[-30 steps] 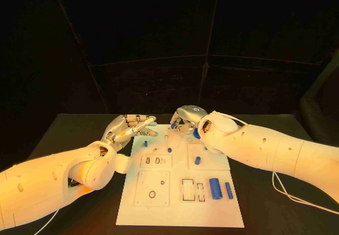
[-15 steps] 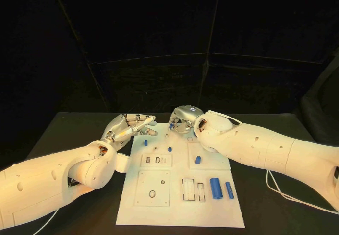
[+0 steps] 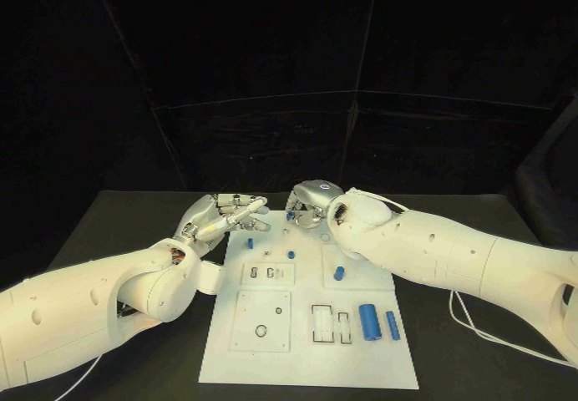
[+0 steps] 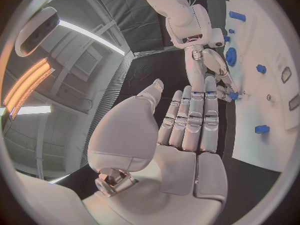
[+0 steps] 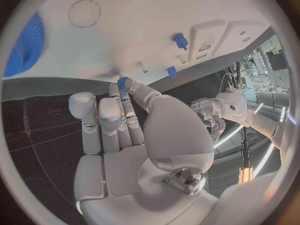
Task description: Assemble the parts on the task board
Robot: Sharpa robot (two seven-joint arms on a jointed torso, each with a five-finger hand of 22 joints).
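- Your right hand (image 3: 311, 203) works at the far end of the task board (image 3: 311, 347): in the right wrist view its fingertips (image 5: 123, 85) pinch a small blue part (image 5: 122, 81), thumb against a finger, right at the white surface, while the other fingers are curled alongside.
- The left wrist view shows the same pinch from across the board, the small blue part (image 4: 233, 95) caught at the tips of the right hand (image 4: 215, 75).
- Your left hand (image 3: 224, 218) sits just off the board's far-left corner, holding nothing; in its own wrist view the fingers (image 4: 190, 120) lie straight and side by side, the thumb standing a little apart from them.
- A blue gear (image 5: 26, 44) lies on the board near the right hand; it also shows in the left wrist view (image 4: 231, 56).
- Two small blue pegs (image 3: 250, 243) (image 3: 291, 254) stand on the board's far-left half, just near of the left hand.
- A short blue piece (image 3: 338, 271) lies toward the middle of the board, on its right half.
- Two blue cylinders lie side by side on the near-right part of the board, a thick one (image 3: 368, 321) and a thin one (image 3: 392, 325), just right of a pair of rectangular slots (image 3: 330, 324).
- The board rests in the middle of the black table (image 3: 120, 225), between the two white arms.
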